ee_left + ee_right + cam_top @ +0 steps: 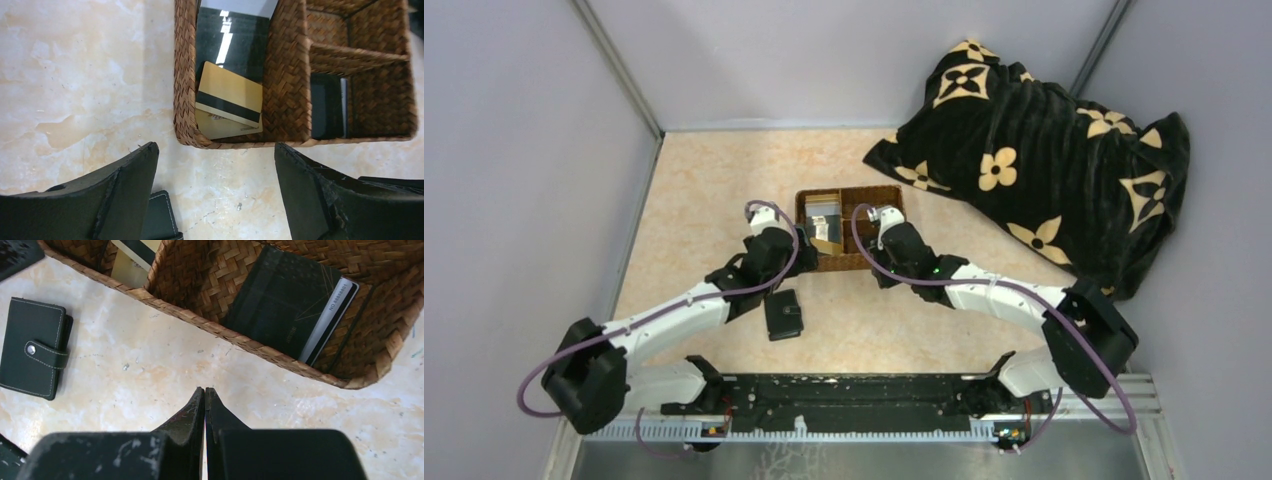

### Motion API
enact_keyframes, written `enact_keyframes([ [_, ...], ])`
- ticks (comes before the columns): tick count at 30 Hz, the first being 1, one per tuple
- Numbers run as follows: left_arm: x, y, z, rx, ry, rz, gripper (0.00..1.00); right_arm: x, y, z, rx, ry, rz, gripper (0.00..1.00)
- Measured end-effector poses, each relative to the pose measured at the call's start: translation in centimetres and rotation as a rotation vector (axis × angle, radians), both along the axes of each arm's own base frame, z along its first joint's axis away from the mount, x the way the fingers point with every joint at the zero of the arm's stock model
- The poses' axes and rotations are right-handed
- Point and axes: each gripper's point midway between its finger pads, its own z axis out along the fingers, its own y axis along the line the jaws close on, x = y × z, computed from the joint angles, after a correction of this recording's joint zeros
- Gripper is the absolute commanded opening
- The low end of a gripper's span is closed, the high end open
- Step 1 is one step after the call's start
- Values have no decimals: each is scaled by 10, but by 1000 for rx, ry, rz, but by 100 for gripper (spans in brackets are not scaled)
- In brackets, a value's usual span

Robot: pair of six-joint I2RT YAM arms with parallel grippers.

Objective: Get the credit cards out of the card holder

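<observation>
Right wrist view: right end effector (205,399) pinched shut, empty, just off wicker tray (210,327) rim. Left end effector (216,192) wide, empty. Credit cards (229,95) lie in tray; card holder (32,347) sits snapped closed on surface (150,370). Risk: a card remaining inside gets missed, or arms nudge tray.

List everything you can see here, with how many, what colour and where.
card holder: one, black, strap snapped, on the table nearer than the tray.
credit cards: at least five, gold, dark, grey, in two tray compartments.
wicker tray: one, brown, table centre.
blanket: one, black with cream flowers, far right.
table: one, beige marble.
left gripper: one, black, open, empty, before the tray.
right gripper: one, black, shut, empty, before the tray.
</observation>
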Motion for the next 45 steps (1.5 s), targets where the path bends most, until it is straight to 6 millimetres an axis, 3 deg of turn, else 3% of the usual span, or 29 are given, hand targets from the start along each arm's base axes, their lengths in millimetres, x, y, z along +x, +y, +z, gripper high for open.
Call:
enact_keyframes([
  [7,2,-6,-28,47,74,-12,93,3,7,-19,-5,33,-5,0],
  [19,13,-9,-30,61,60,6,94,11,10,-40,-50,56,-21,0],
  [36,41,14,-19,91,28,63,95,36,30,-42,-57,40,-4,0],
  [45,41,16,16,49,-63,56,95,46,55,-52,-34,74,39,0],
])
